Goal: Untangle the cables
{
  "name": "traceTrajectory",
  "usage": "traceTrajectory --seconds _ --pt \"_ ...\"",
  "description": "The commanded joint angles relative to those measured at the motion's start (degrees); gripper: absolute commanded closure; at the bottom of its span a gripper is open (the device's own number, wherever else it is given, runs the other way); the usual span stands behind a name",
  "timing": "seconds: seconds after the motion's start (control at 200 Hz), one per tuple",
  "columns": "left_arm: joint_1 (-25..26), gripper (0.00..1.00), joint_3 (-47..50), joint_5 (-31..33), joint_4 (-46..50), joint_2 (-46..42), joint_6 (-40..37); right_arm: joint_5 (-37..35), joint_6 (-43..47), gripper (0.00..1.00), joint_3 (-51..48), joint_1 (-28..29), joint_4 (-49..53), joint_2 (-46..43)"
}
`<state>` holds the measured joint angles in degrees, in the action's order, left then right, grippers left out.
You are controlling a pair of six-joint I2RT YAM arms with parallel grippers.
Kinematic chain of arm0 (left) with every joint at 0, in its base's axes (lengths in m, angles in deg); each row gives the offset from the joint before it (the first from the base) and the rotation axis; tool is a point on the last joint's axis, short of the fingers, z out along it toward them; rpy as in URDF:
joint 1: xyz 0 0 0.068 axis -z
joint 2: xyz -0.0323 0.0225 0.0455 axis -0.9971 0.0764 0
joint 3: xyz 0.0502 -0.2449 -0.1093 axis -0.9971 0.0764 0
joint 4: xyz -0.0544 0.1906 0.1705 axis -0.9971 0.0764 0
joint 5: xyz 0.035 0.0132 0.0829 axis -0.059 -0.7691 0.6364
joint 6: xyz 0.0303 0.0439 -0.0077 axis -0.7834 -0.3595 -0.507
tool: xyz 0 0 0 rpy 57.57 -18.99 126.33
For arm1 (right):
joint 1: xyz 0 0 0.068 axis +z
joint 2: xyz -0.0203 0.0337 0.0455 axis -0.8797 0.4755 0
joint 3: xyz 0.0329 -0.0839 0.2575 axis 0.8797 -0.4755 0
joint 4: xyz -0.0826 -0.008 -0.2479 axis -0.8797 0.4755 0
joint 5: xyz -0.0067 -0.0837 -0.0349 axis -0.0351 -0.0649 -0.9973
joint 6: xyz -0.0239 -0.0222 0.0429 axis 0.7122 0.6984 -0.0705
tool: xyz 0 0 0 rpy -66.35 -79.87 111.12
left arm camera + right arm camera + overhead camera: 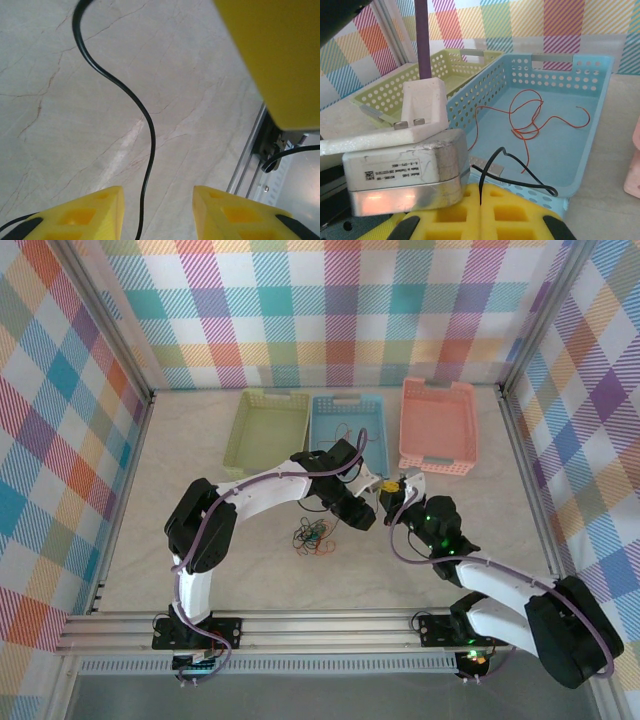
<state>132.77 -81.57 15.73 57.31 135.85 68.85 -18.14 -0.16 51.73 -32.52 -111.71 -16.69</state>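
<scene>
Cables are seen tangled at eight o'clock from the left tool, held open astride a black cable. Black cable is pinched by the closed right tool.

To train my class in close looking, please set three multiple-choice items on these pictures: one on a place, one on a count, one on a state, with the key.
1. Where does the single orange-red cable, apart from the tangle, lie?
A on the bare table; B in the blue basket; C hanging from the wall.

2. How many baskets are there?
A one; B two; C three.

3. How is the right gripper?
A shut on the black cable; B wide open; C shut on the orange-red cable.

Key:
1 B, it lies looped on that basket's floor.
2 C, a green basket, the blue basket and a pink basket stand in a row.
3 A, its fingers meet, with the black cable coming out between them.
</scene>
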Motion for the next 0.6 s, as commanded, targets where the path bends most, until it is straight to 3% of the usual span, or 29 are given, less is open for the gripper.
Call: traceTrajectory --seconds 0.0,0.595 --pt "1.05 0.6 0.01 -1.71 3.33 1.9 -0.3 -3.4 -3.24 1.0 -0.04 -1.6 -4.05 -3.03" --pt "1.02 0.7 1.07 -0.13 4.18 1.27 -0.38 -8.23 -7.2 1.0 -1.82 -5.85 -0.46 -9.65"
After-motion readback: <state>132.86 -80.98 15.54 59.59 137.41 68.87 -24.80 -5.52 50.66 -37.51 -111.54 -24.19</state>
